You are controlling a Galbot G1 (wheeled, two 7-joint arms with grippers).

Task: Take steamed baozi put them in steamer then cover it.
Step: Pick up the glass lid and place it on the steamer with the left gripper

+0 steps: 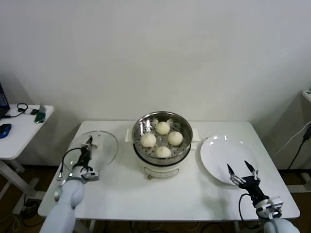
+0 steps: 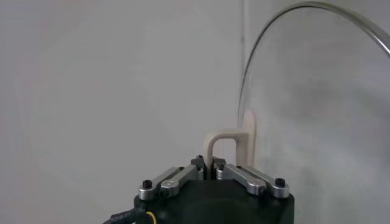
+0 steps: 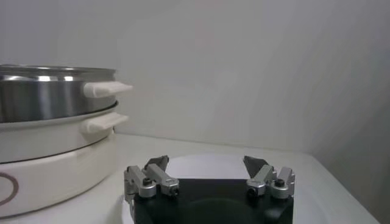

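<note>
Several cream-white baozi [image 1: 163,127] sit in the shiny steel steamer [image 1: 186,130] on its white cooker base [image 1: 160,171] at the table's middle. The steamer also shows in the right wrist view [image 3: 42,91]. The round glass lid [image 1: 104,145] is at the table's left, apart from the steamer. My left gripper [image 1: 89,142] is shut on the lid's beige handle [image 2: 234,141], with the lid's rim [image 2: 268,36] arching beyond. My right gripper [image 1: 242,167] is open and empty over the near edge of the flat white plate [image 1: 218,148], to the right of the steamer.
A small white side table [image 1: 19,133] with a blue mouse, earphones and a small green thing stands far left. A white wall lies behind. The table's front edge [image 1: 170,213] is close to both arms.
</note>
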